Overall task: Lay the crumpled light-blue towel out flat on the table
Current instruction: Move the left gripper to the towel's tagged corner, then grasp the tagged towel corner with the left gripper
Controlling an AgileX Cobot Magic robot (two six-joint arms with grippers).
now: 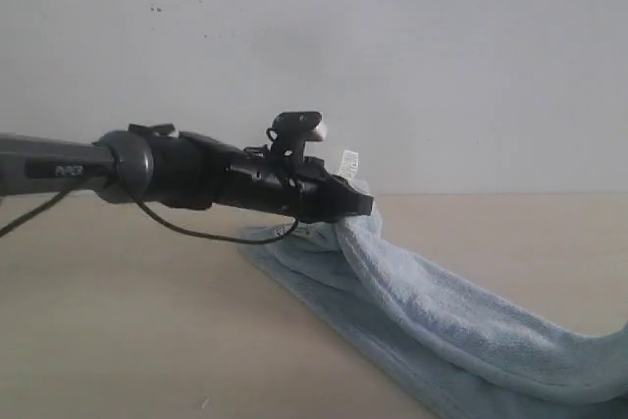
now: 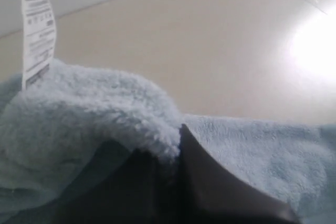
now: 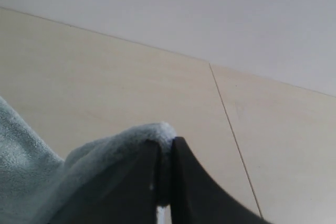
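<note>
Towel (image 1: 461, 321) – fluffy terry cloth; table (image 1: 118, 321) – smooth, matt.

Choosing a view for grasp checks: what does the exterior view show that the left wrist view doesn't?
Exterior only: the left arm and the towel sagging from the left claw down to the table. Left wrist only: the print on the white label. Both: towel, label, table, and the claw shut on a towel fold.

Soft, even light, glare patch on the table (image 2: 315, 51), wrist views blurry up close
</note>
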